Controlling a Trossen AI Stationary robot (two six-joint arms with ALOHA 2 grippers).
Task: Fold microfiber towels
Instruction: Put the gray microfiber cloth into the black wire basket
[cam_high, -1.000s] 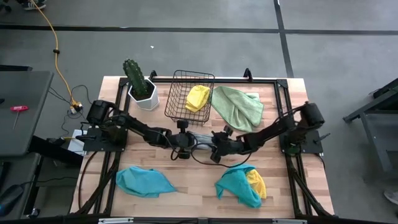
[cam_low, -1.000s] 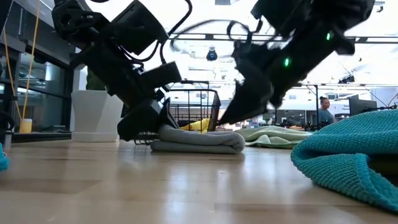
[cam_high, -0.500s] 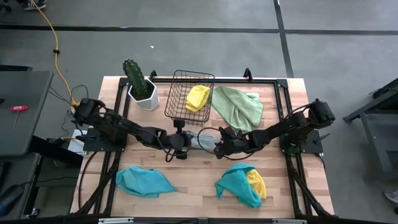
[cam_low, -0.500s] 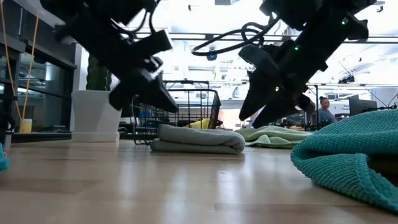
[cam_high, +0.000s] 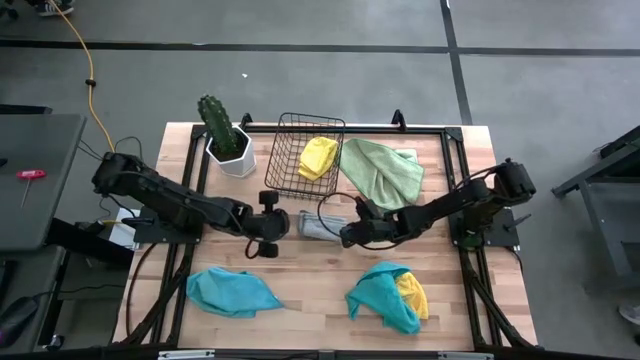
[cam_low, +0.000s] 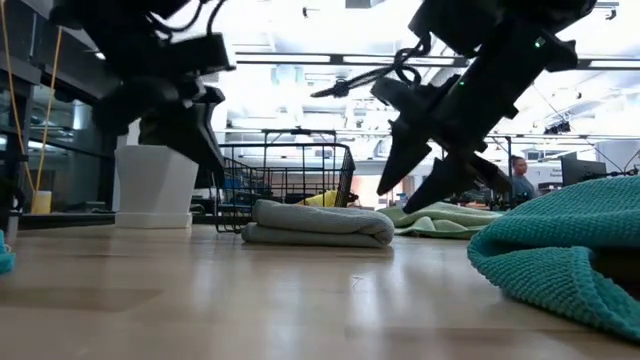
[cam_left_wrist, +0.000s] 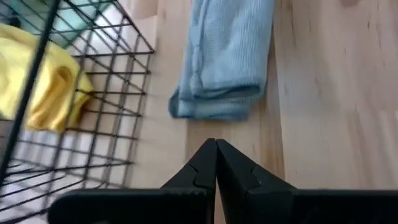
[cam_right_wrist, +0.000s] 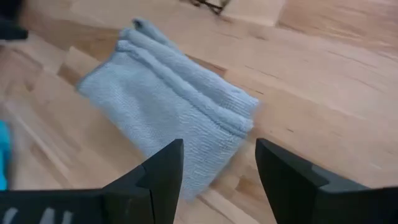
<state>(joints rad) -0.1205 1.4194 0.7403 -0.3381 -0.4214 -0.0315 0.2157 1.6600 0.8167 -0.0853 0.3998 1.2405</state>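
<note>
A grey microfiber towel (cam_high: 318, 226) lies folded on the table's middle, resting flat on its underside (cam_low: 318, 224). My left gripper (cam_high: 268, 228) hangs shut to its left, clear of it; its closed fingertips (cam_left_wrist: 216, 149) point at the towel's left end. My right gripper (cam_high: 346, 233) stands open just right of the towel and above it (cam_low: 415, 185), with the towel (cam_right_wrist: 168, 102) ahead of its spread fingers. A yellow towel (cam_high: 318, 157) lies in the black wire basket (cam_high: 290, 135). A light green towel (cam_high: 380, 170) is spread beside the basket.
A teal towel (cam_high: 232, 292) lies crumpled at the near left. A teal and a yellow towel (cam_high: 388, 295) are heaped at the near right. A potted cactus (cam_high: 225, 135) stands at the far left by the basket. Bare wood (cam_high: 310, 280) lies between the two near heaps.
My left gripper, shut throughout, has lifted off the grey towel's left end and drawn back toward the table's left edge. My right gripper has rolled about its own axis while staying by the towel's right end. The grey towel has stayed folded in place.
</note>
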